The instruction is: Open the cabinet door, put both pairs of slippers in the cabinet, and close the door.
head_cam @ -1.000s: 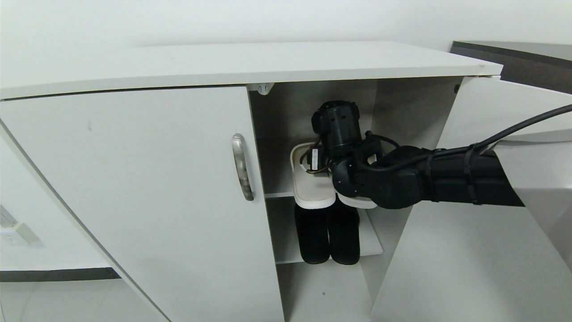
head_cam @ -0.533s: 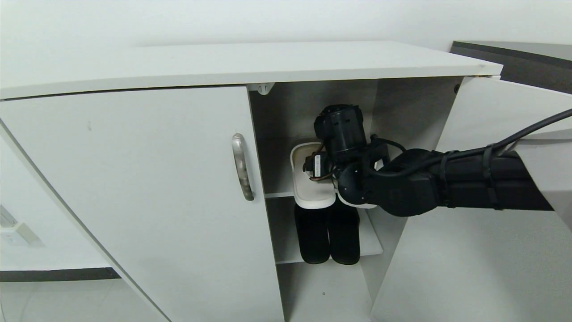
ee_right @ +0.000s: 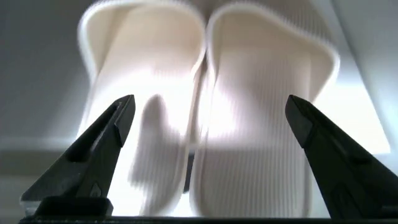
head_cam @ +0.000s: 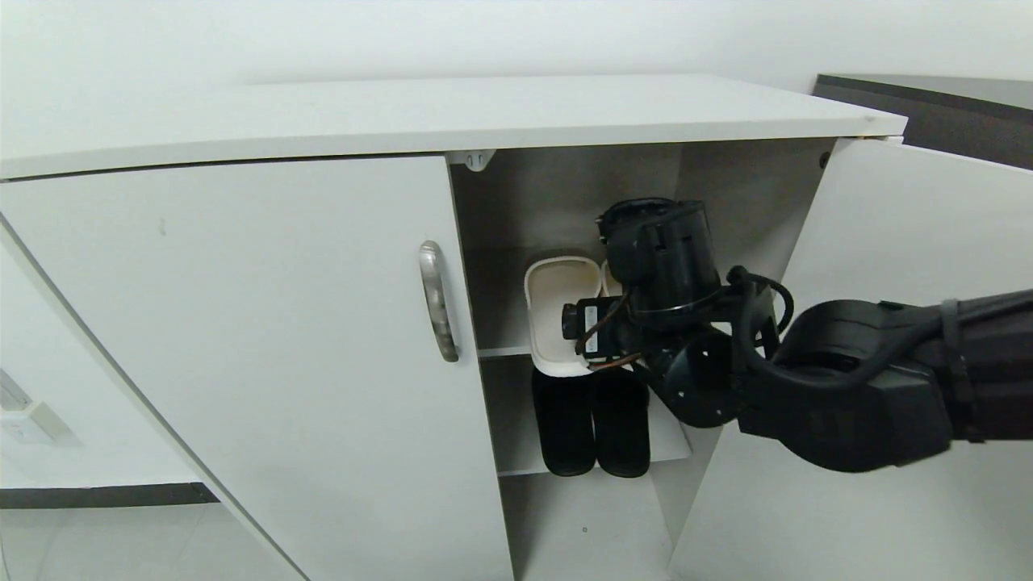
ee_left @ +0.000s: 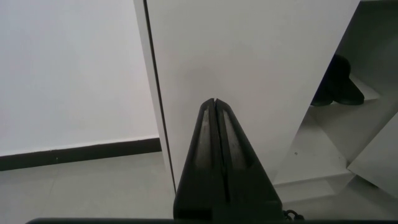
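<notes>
Above the pale grey floor (ee_left: pixel 74 186), the left gripper (ee_left: pixel 214 106) hangs with its jaws pressed together before the closed left door (head_cam: pixel 242 323) of the white laminate cabinet (head_cam: pixel 452 113). In the open right half, the right gripper (ee_right: pixel 209 109), jaws spread, faces ribbed white slippers (head_cam: pixel 557 303) on the upper shelf (head_cam: pixel 500 352). Black slippers (head_cam: pixel 589 428) sit below.

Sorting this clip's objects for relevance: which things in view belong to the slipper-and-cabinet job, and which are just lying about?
Job in hand:
cabinet
open right door
white slippers, upper shelf
black slippers, shelf below
right gripper, fingers open, facing the white pair

Just there:
closed left door and its handle
wall socket
dark skirting
</notes>
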Available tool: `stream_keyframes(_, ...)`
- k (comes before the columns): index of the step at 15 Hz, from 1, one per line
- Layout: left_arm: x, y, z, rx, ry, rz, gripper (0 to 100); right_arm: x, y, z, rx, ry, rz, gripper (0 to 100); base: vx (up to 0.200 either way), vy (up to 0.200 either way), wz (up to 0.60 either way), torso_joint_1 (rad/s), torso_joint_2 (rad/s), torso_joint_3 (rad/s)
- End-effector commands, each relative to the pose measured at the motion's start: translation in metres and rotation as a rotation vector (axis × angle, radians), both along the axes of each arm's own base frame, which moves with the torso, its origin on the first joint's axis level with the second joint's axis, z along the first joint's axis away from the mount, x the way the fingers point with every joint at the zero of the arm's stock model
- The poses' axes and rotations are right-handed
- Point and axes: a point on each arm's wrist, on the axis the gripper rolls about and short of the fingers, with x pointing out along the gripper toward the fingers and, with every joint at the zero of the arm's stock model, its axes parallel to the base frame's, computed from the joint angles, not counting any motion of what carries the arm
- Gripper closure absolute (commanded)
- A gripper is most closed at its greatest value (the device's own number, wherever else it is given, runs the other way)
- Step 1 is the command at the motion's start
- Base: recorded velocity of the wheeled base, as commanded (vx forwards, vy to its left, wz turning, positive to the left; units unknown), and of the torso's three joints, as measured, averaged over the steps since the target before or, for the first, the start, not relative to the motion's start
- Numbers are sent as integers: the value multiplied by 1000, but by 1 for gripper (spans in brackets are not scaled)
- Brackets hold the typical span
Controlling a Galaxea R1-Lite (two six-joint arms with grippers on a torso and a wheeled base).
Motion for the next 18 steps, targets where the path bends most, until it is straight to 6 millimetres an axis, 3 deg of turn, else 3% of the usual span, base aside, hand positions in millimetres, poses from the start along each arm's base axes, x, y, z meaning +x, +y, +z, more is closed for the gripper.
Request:
stream_keyframes(1, 0, 0, 0, 0, 1, 0, 100, -29, -13, 7, 24, -16, 49, 0, 0, 0, 0, 0, 0, 0)
stream_keyframes(5, 0, 0, 0, 0, 2, 0, 100, -55, -25, -7, 49, -8, 163, 0, 0, 0, 0, 0, 0, 0)
stream_keyframes(9, 0, 0, 0, 2, 1, -1, 100, -62, -30, -29, 67, 1, 236, 0, 0, 0, 0, 0, 0, 0)
stream_keyframes(10, 0, 0, 0, 2, 2, -1, 100, -63, -28, -31, 74, -11, 268, 100, 0, 0, 0, 0, 0, 0)
stream_keyframes(18, 0, 0, 0, 0, 2, -1, 100, -67, -25, -42, 56, -17, 301, 100, 0, 0, 0, 0, 0, 0)
